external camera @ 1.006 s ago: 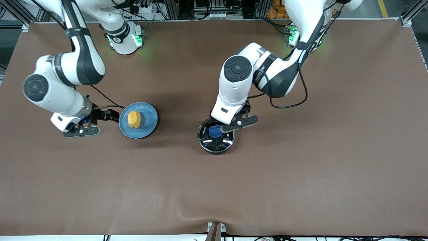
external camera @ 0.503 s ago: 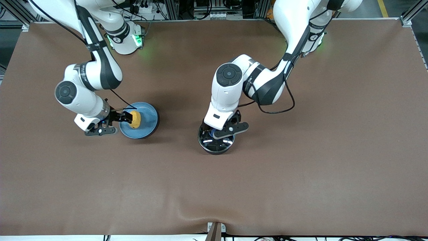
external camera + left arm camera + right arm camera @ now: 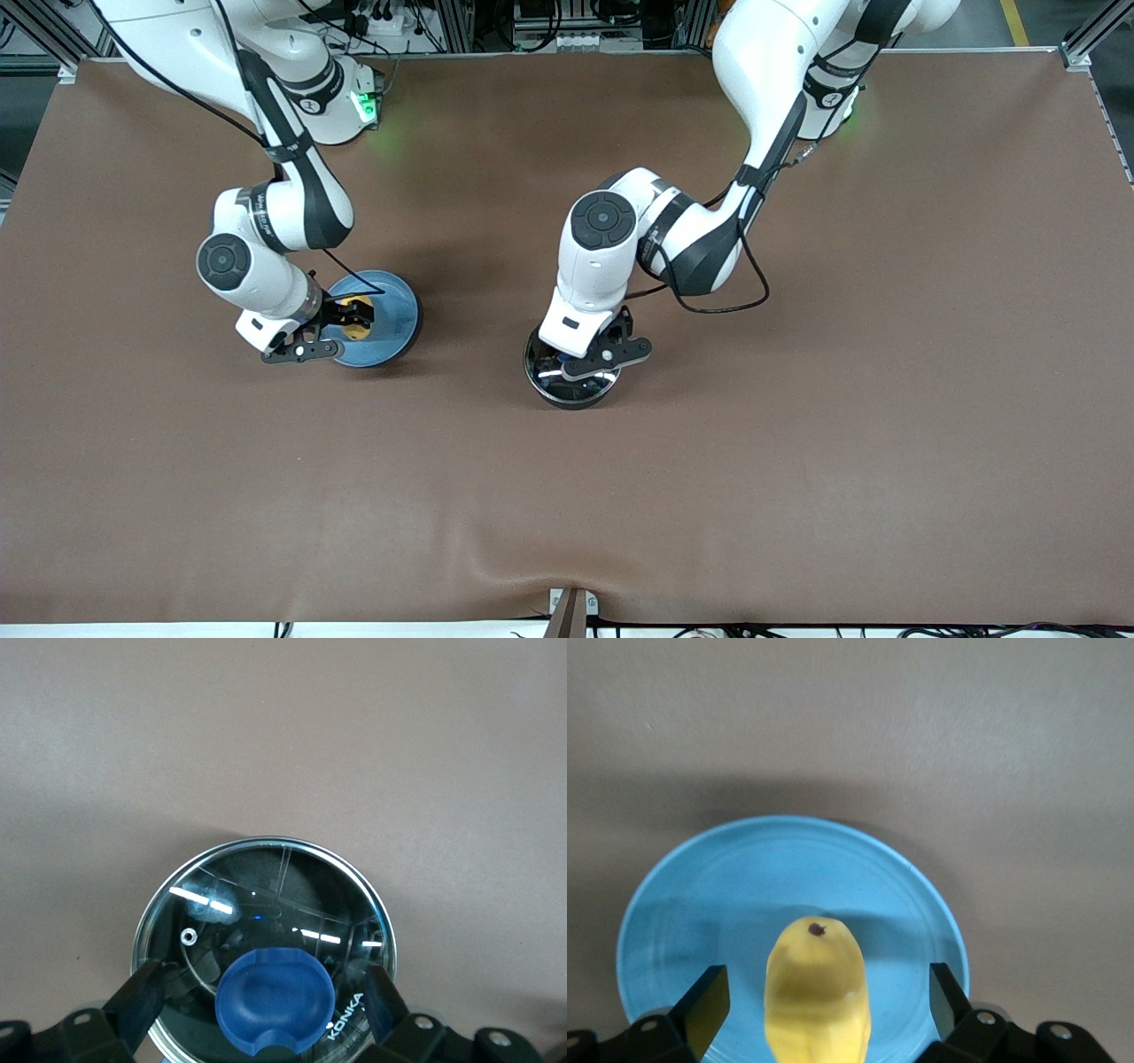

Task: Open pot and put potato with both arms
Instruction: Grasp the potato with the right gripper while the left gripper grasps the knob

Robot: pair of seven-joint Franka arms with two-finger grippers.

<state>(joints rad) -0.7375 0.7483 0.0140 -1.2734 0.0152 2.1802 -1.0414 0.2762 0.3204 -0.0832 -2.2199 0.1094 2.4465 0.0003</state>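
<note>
My left gripper (image 3: 266, 1014): spread wide, straddling the blue knob (image 3: 275, 997) (nothing clamped).
My right gripper (image 3: 824, 1005): wide apart around the potato (image 3: 819, 992).
Potato: smooth, yellow, one dark speck, on the blue plate (image 3: 709, 904).
Pot (image 3: 572, 372): glass lid (image 3: 266, 904) on, mid-table.
My arms: both bent downward.

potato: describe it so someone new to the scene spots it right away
On the brown table, look toward the right arm's end for the flat blue plate. The potato lies on that plate, between the open fingers of the right gripper. It is the only yellow-orange thing on the table, a smooth oval; the pot, where the left gripper straddles the lid's blue knob, is black.
</note>
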